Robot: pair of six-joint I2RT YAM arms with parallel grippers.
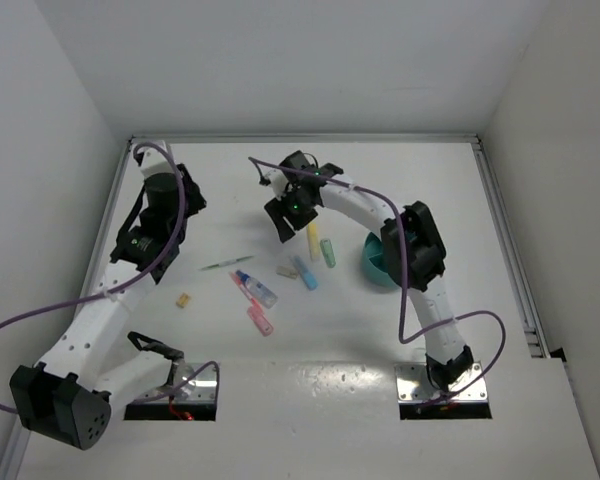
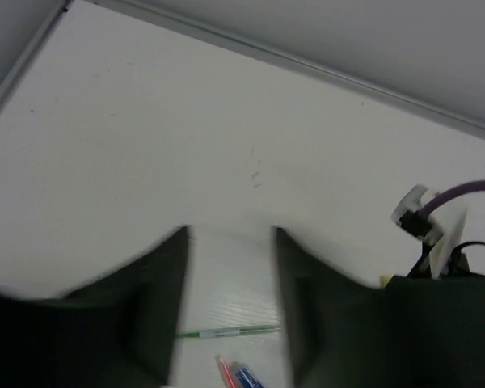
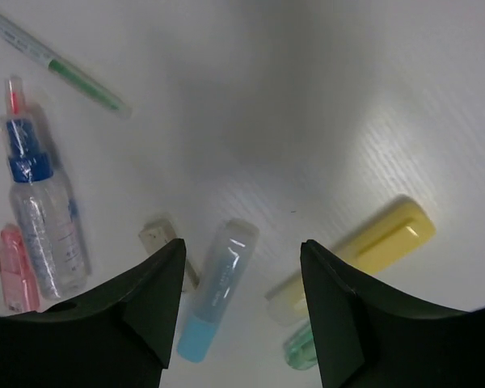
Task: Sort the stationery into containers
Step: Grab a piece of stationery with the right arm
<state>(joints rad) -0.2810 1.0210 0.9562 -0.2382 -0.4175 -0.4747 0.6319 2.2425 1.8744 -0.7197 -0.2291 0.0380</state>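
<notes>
— While the right tool (image 3: 241,250) hangs half wide and empty over the light-blue marker (image 3: 218,291), is it picking?
— I think so. Next it must go down and pinch. The left tool (image 2: 230,234) is narrow, empty too, high above the table.
— Where is the teal tub (image 1: 372,268)?
— By the right arm, apart from that marker. The tabletop (image 1: 380,180) is white, with white walls (image 1: 280,60) around.

Yellow marker (image 3: 364,250), teal tub (image 1: 373,264)
</notes>
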